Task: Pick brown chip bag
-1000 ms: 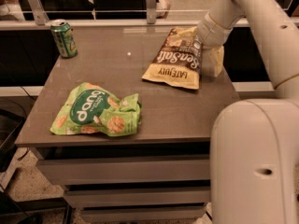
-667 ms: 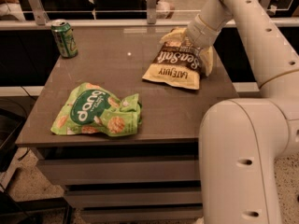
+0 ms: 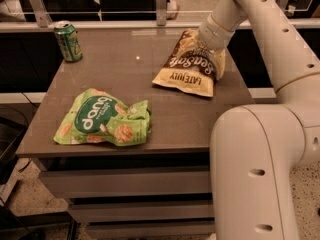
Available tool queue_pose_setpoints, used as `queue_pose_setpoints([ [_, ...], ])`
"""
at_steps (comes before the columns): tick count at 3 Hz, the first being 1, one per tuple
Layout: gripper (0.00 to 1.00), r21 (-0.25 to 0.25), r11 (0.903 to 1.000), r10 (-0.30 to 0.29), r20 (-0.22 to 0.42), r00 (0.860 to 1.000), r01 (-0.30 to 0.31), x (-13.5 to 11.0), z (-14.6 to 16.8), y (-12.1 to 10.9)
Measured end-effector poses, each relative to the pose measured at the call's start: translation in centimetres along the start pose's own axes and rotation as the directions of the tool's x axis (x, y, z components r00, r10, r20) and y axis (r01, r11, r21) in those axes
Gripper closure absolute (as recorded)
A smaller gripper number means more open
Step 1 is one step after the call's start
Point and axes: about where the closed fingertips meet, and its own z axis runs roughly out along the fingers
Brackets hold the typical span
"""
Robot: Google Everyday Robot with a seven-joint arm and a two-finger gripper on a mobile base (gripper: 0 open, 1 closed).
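The brown chip bag point(image 3: 187, 66) lies on the right side of the table top point(image 3: 125, 79). It has a dark brown middle with white "Sea Salt" script and a tan end printed "LATE JULY" facing me. My gripper point(image 3: 204, 43) comes down from the upper right and is at the bag's far end, right on top of it. The white wrist point(image 3: 216, 28) covers the gripper's tip and the top edge of the bag.
A green "dang" bag point(image 3: 102, 119) lies at the front left of the table. A green soda can point(image 3: 68, 41) stands at the back left corner. A metal railing point(image 3: 100, 25) runs behind the table. My white arm and base point(image 3: 260, 169) fill the right side.
My arm has swung left, bringing the wrist and gripper from the bag's right edge to over its far end. The bag has barely shifted.
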Motion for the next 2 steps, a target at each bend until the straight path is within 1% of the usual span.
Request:
queue_pose_setpoints([
  [1, 0.51, 0.000, 1.0000, 0.000, -0.001, 1.000, 0.000, -0.05, -0.17, -0.04],
  [2, 0.52, 0.000, 1.0000, 0.001, -0.001, 1.000, -0.001, -0.09, -0.32, -0.08],
])
